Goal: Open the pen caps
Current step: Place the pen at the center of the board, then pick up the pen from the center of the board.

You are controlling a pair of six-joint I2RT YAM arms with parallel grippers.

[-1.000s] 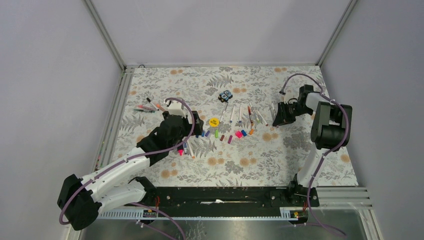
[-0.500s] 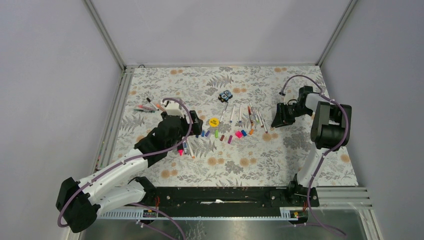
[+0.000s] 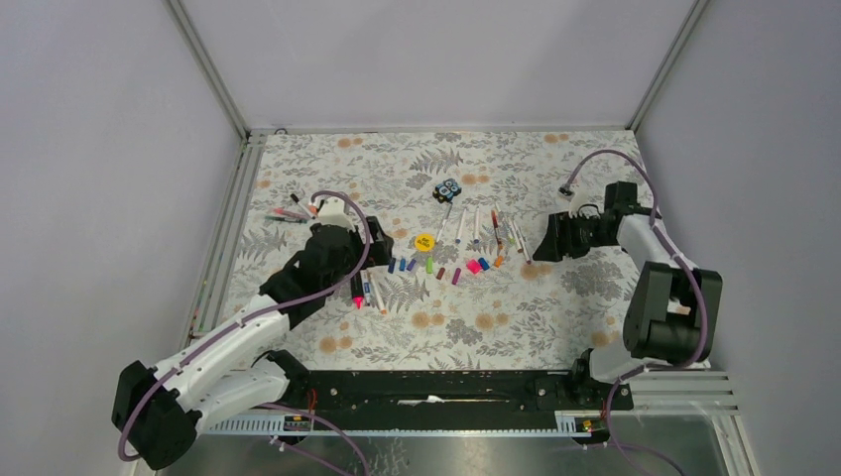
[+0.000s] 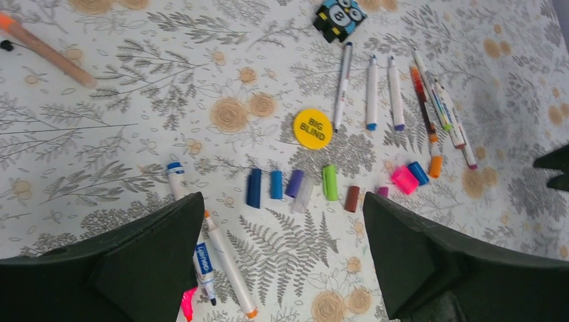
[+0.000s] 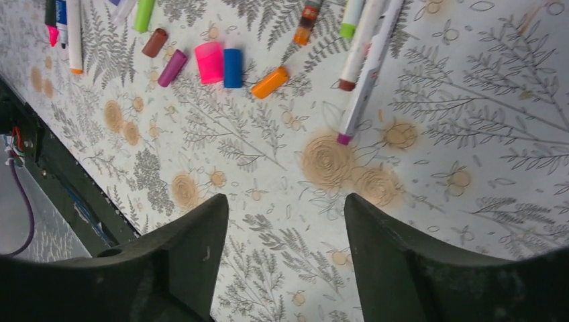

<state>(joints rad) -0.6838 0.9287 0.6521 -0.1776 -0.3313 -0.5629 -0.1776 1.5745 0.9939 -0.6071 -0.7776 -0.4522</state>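
Yellow disc (image 4: pixel 313 128) lettered "BIG BLIND" above pen caps (image 4: pixel 329 182); both jaws parted, empty.

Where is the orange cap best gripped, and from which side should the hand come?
Probably across its middle, from straight above. The orange cap lies flat on the table, a short cylinder, so its two long sides are free; the blue cap nearby lies apart from it, leaving room for a finger.

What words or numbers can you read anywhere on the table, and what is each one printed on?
"BIG BLIND": on the yellow disc.
"8", as far as it can be made out: on the black-and-blue block, partly cut off by the frame edge.
Blue print on the white pen: too blurred to read.
Nothing else is legible.
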